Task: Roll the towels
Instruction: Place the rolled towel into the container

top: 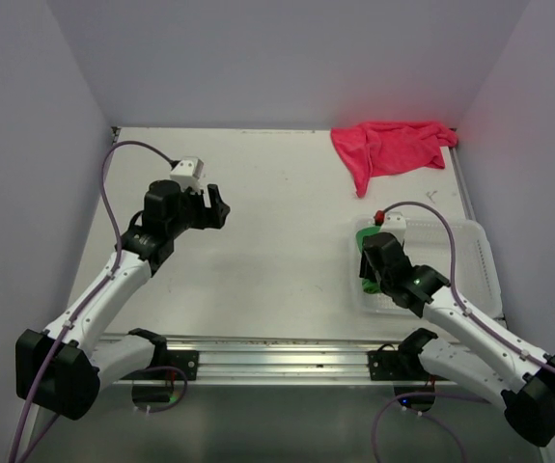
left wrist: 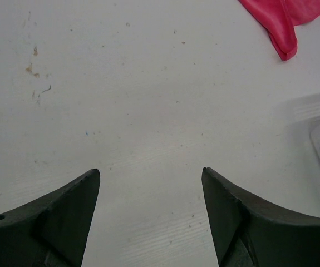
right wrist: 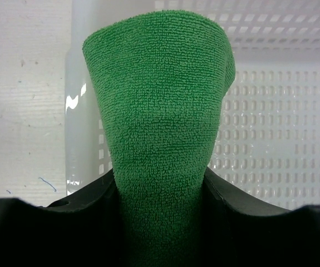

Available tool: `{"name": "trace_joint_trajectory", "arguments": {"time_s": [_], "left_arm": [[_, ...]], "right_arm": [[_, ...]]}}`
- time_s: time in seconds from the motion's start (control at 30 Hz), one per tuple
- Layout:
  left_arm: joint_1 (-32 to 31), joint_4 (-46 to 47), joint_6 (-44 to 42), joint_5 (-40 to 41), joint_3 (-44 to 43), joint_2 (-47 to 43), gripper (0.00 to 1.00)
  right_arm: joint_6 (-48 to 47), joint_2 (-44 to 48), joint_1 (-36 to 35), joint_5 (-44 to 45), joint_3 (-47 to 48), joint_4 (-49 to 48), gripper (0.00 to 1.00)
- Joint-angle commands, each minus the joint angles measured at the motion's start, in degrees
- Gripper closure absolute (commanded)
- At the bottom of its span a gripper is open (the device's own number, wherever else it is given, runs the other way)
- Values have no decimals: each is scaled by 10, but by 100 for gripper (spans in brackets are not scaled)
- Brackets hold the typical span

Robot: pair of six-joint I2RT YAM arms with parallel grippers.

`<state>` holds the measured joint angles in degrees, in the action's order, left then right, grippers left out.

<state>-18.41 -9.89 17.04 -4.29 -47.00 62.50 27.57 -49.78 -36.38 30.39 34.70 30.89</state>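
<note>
left pincer (left wrist: pixel 151 173): released, empty
right pincer (right wrist: pixel 160 183): grasping bright green terry towel (right wrist: pixel 160 94) by clear plastic mesh basket (right wrist: pixel 282 128)
pink-red cloth towel (top: pixel 393 145): crumpled, far right corner of tabletop (top: pixel 277 193)

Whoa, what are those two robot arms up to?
The right claw grips a bundled bright green cloth towel at the edge of the clear plastic mesh basket. The left claw hangs open over the white table, holding nothing. The pink-red cloth towel lies crumpled at the far right corner, not yet rolled.
</note>
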Motion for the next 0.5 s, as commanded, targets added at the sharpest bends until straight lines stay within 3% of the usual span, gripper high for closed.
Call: {"name": "trace_joint_trajectory", "arguments": {"time_s": [0.0, 0.2, 0.47], "left_arm": [[-5, 26, -12, -9, 2, -10, 22], [-14, 24, -16, -8, 2, -10, 21], [-20, 22, -17, -7, 2, -6, 20]], "right_arm": [[22, -11, 18, -28, -18, -72, 88], [22, -34, 47, -62, -46, -112, 86], [23, -74, 83, -90, -74, -143, 75]]}}
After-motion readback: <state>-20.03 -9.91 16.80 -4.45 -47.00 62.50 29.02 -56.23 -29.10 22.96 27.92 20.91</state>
